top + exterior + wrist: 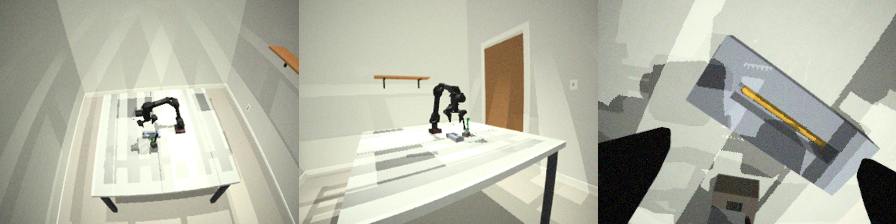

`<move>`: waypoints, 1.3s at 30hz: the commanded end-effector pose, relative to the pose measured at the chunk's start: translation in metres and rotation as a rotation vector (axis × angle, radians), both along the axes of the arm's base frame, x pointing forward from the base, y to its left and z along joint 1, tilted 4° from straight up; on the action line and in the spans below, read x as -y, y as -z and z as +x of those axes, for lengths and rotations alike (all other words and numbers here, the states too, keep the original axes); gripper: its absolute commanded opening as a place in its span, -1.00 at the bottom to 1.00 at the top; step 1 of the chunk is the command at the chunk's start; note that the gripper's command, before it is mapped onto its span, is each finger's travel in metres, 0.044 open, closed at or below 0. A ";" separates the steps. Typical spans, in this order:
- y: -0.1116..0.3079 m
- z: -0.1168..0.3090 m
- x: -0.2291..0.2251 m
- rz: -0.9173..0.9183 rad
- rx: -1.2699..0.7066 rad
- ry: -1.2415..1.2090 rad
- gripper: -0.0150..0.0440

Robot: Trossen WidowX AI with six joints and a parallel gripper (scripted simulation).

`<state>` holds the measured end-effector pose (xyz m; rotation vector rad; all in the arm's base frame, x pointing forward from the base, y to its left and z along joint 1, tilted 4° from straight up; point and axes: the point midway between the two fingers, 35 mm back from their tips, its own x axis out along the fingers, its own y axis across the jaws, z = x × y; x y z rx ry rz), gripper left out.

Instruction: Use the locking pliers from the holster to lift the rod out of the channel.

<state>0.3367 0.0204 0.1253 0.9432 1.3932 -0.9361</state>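
The yellow rod [783, 116] lies in the narrow channel of a grey-blue block [790, 92] [145, 134] [455, 137]. The locking pliers stand in a small dark holster [738, 186] [154, 145] [466, 134] beside the block, with a green handle [151, 139] [467, 124] and a black handle pointing up. Their jaws are hidden. My gripper [766, 153] [147, 121] [456, 121] is open and empty, pointing down above the block. In the wrist view the block lies between and beyond the fingertips, and the holster is at the bottom edge, nearer the camera's lower side.
The arm's reddish base [180, 129] [435, 130] stands on the white table [131, 188] [522, 159], to the right of the block in the top view. A thin grey-blue strip [422, 154] lies on the table in the exterior view. Shadows fall across the table. A wall shelf [401, 77] is far behind.
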 end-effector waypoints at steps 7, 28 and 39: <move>-0.001 -0.015 -0.050 0.010 -0.009 0.004 1.00; 0.005 -0.036 -0.105 0.015 -0.011 0.004 1.00; 0.003 -0.048 -0.137 0.018 -0.012 0.004 1.00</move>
